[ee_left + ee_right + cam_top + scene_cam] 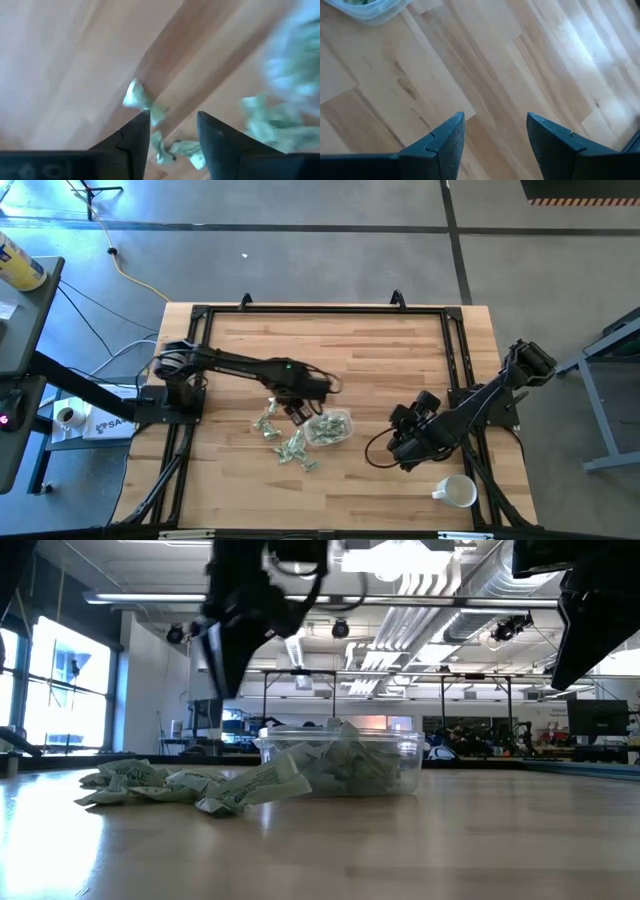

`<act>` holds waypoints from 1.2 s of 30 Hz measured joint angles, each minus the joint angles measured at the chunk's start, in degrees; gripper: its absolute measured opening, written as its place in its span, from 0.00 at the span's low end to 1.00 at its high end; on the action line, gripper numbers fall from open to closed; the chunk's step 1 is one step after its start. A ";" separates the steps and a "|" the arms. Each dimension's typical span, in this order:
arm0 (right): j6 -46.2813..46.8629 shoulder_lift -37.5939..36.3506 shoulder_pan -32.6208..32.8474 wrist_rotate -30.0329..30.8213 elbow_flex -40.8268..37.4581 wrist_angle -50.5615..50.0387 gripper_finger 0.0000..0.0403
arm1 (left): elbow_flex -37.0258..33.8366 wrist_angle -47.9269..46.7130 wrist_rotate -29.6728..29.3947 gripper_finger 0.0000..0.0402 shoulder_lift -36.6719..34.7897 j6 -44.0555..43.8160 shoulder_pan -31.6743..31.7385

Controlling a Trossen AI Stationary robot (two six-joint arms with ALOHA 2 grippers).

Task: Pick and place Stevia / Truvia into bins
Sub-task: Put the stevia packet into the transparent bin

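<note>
The left gripper (298, 414) hangs above the wooden table (340, 345) just beside the clear container (329, 427), its fingers (131, 140) parted and holding nothing, with loose sweetener packets (145, 106) visible on the wood through the gap between them; the stance suggests an arm positioned over the scattered pile so it can drop onto the next packet, though which one cannot be told. The container sits near the middle of the table, already heaped with pale green and white packets to about its rim in the low view (340, 762), which points to a task well along. More packets (285, 438) lie strewn on the table just to the container's left and front, some touching its wall, so the remaining stock lies close to the drop-off point and each transfer should need only a short carry. The right gripper (405, 442) waits well apart, toward the table's right side and near a white mug (458, 492), its fingers (447, 137) spread wide over bare wood with nothing between them, the container's corner (367, 11) just in its wrist view; parked there, it leaves the pile and bin to the working arm
</note>
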 joint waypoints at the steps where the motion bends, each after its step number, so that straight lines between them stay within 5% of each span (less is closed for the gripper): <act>1: -0.21 -0.02 -0.20 0.36 0.00 0.10 0.51 | -3.40 1.55 0.30 0.48 -1.37 -2.63 0.58; 7: -2.44 -0.01 -2.11 0.58 -0.02 1.15 0.51 | -19.27 14.27 5.31 0.46 -7.73 -11.60 5.81; 14: -4.00 0.00 -4.05 0.25 0.00 2.12 0.51 | -26.81 17.39 7.00 0.52 -8.07 -12.96 7.90; 21: -4.02 0.00 -6.05 -0.61 0.00 2.40 0.51 | -28.04 24.84 10.69 0.60 -8.05 -14.04 7.66; 36: -4.02 -0.01 -7.29 -2.23 -0.01 2.56 0.51 | -27.58 27.23 9.88 0.61 -11.83 -15.38 6.97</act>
